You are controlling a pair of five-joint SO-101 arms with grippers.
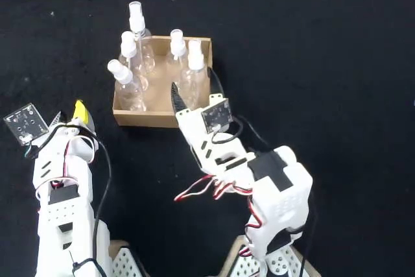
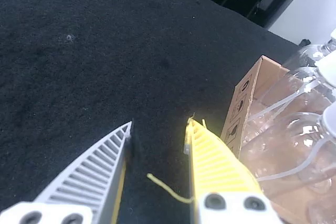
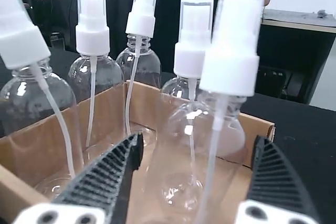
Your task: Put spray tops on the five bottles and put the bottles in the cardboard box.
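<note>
At the left, the left arm (image 1: 61,180) reached over the black surface (image 1: 311,63), its jaws parted around nothing but bare cloth: the grey finger (image 2: 94,182) lay on the outer side and the yellow finger (image 2: 215,166) sat just beside the front-left corner of the cardboard box (image 1: 146,119) (image 2: 244,98). A loose yellow thread (image 2: 165,187) hung between the two fingers. The box stood open-topped on the surface, and all five clear bottles stood upright inside it, each wearing a white spray top (image 1: 136,16). Three of them were grouped along the box's left side (image 1: 131,63), a fourth (image 1: 176,47) stood at the back toward the right, and the front-right bottle (image 1: 193,72) (image 3: 178,145) stood nearest the right arm (image 1: 272,186). That arm stretched from the near edge up to the box's front-right corner, and its black jaws were spread wide, one finger (image 3: 113,166) on each side of the front-right bottle, with a gap visible between each finger and the plastic.
</note>
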